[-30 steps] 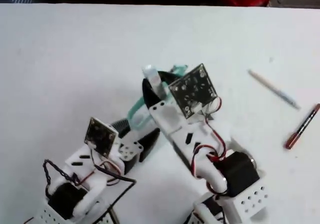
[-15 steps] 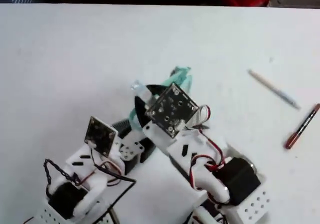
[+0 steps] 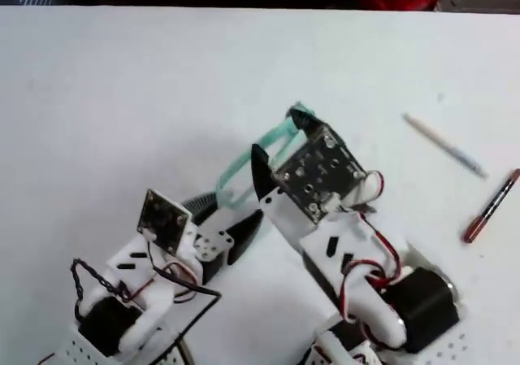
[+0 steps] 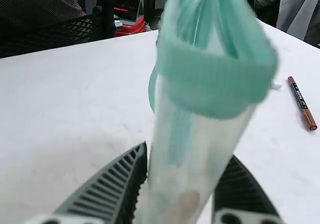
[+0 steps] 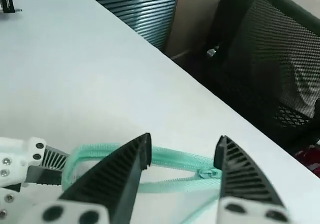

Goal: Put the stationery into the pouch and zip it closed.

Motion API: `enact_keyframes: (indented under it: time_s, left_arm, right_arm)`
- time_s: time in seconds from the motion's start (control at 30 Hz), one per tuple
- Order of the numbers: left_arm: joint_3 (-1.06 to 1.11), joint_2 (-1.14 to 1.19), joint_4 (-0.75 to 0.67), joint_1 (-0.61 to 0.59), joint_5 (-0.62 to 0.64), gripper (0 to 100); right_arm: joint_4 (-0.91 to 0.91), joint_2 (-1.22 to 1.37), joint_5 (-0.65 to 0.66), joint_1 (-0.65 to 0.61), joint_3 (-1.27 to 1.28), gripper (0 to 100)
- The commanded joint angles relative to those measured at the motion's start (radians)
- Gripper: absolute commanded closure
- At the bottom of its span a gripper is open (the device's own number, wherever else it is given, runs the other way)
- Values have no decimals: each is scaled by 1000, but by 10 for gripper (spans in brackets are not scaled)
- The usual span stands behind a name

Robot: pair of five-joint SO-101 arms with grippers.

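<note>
left hand (image 4: 186,159): clenched on one end of the pouch, a black finger on each side of the clear wall. in the high view i've got this arm at the near left of the desk (image 3: 122,72).
pouch (image 4: 215,79): clear body with a teal zip band. from above it slants away from the left hand, up and to the right, towards the middle of the desk. something pale sits inside near the gripped end, and i can't make out what. i can't tell if the far end rests on the desk or is lifted.
zip pull (image 5: 206,173): at the far end of the pouch. the two teal edges stand apart from there back towards the left hand, so the zip isn't closed.
right hand (image 5: 183,141): released, fingers spread wide and hanging over the teal zip. the pull is close by and nothing is gripped.
pen (image 3: 445,145): pale, lying slanted on the desk, well to the right of the pouch.
marker (image 3: 490,208): red-brown, flat on the desk by the right edge, near the pen but apart from it.
</note>
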Motion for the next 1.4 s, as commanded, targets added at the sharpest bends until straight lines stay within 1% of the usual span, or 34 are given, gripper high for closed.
enact_keyframes:
  time_s: [0.0,0.07,0.13,0.23,0.33,0.47,0.5,0.57,0.73,0.9,1.03,1.13,1.37]
  left_arm:
    - [-51,-12,5,7,3,795]
    - [-51,-12,5,7,3,817]
    - [-51,-12,0,12,-15,842]
    - [-49,-12,0,15,-83,852]
    - [-49,-12,0,15,-81,852]
    - [-49,-12,0,15,-81,852]
    - [-49,-12,0,15,-83,853]
    - [-48,-12,0,15,-84,853]
    - [-48,-12,0,15,-87,854]
    - [-48,-12,0,15,-87,854]
    - [-48,-12,0,15,-87,855]
    - [-48,-12,0,15,-89,855]
    - [-48,-12,0,13,-91,855]
  right_arm:
    - [16,-10,11,30,-72,804]
    - [16,-10,11,82,-89,804]
    - [16,-10,11,168,-109,804]
    - [8,-5,11,341,-118,804]
    - [-10,19,11,536,-84,804]
    - [-107,105,14,769,-9,804]
    - [-139,142,37,819,3,804]
    - [-176,237,130,883,6,804]
    - [-185,558,304,967,-52,804]
    - [-173,901,451,1026,-235,802]
    - [-108,1155,545,1035,-405,802]
    - [-88,1325,569,1038,-554,802]
    - [-82,1712,569,1052,-891,801]
